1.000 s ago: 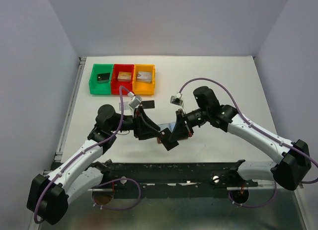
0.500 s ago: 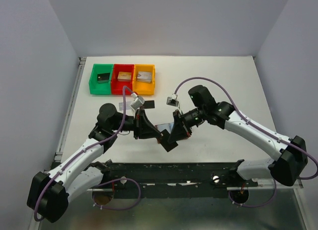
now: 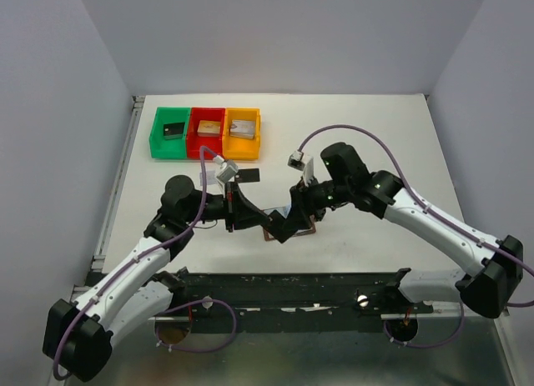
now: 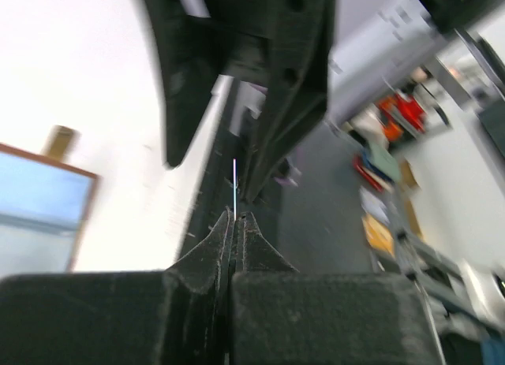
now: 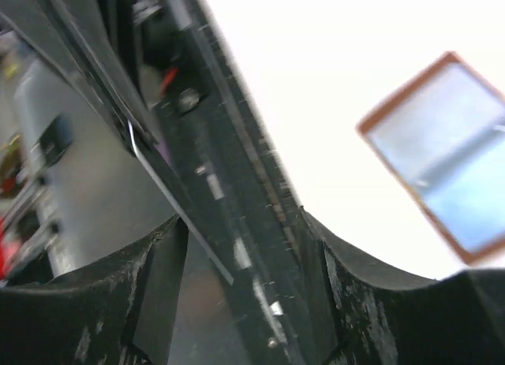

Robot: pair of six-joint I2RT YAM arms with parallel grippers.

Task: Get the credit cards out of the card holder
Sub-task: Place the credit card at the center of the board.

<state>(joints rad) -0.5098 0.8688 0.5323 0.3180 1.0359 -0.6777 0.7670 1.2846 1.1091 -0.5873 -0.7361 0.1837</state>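
Note:
A black credit card (image 3: 286,225) hangs broad face up between both grippers, well above the card holder (image 3: 307,229), a brown wallet lying open with its light blue lining up. My left gripper (image 3: 271,221) is shut on the card; in the left wrist view the card (image 4: 234,176) shows as a thin line rising from the closed left gripper (image 4: 234,217). My right gripper (image 3: 299,213) stands open around the card's other end, where the card (image 5: 185,211) runs free between the spread jaws of that gripper (image 5: 241,223). The wallet (image 5: 450,160) lies beyond. Another black card (image 3: 249,175) lies flat on the table.
Green (image 3: 158,140), red (image 3: 194,140) and orange (image 3: 255,136) trays stand in a row at the back left, each with a small block inside. The dark mounting rail (image 3: 292,286) runs along the near edge.
My left gripper has shut on the black card and my right gripper, shut on it before, has opened. The card and both grippers have stayed at about the same height.

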